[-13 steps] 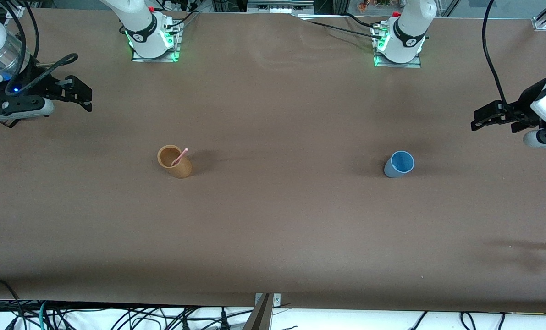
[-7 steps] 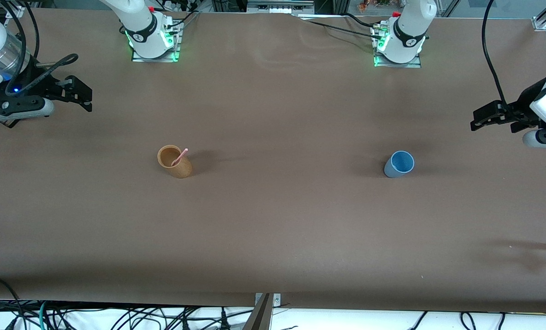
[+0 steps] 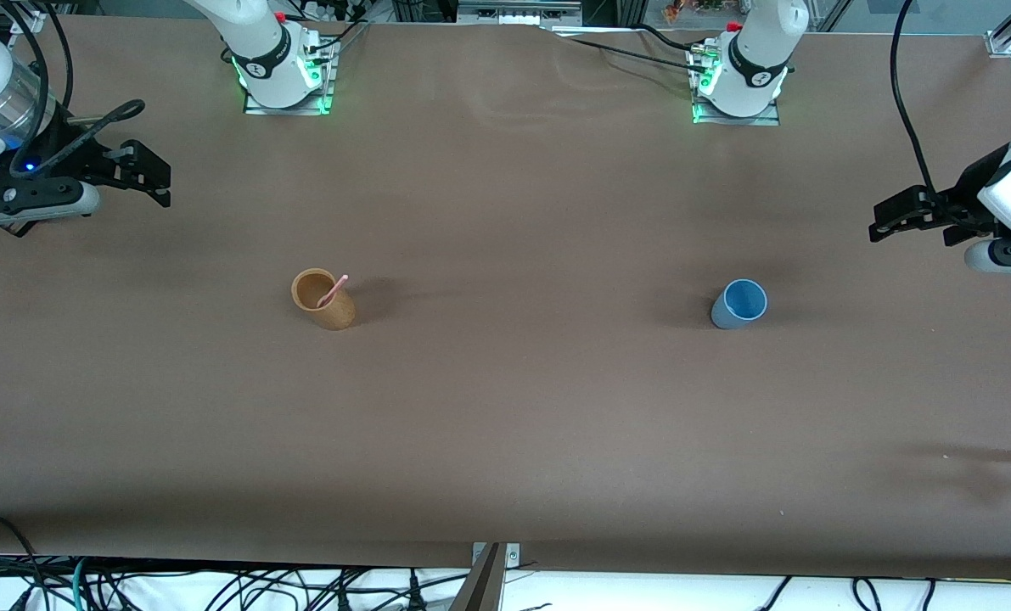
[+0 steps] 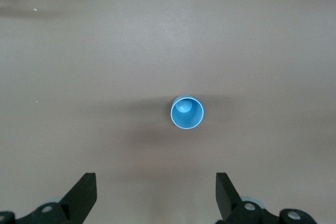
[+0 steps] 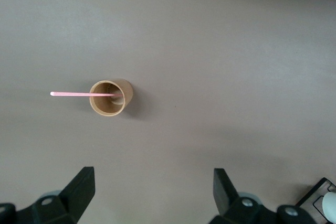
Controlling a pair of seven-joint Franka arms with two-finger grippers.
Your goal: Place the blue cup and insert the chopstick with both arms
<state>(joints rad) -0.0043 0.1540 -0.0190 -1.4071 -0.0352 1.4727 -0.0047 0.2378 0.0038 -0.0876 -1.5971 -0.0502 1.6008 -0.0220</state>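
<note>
Front view: blue cup (image 3: 738, 304) upright, empty, on bench (image 3: 505, 407) toward left arm's end, chopstick (image 3: 333, 290) leaning in tan cup (image 3: 322, 299) toward right arm's end; left wrist view: left pincer (image 4: 156, 199) apart above blue cup (image 4: 187, 113); right wrist view: right pincer (image 5: 152, 194) apart above tan cup (image 5: 110, 97) holding chopstick (image 5: 81, 94).

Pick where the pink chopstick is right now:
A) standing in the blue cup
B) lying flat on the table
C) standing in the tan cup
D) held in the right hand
C: the pink chopstick leans out of the tan cup; the blue cup is empty.
</note>
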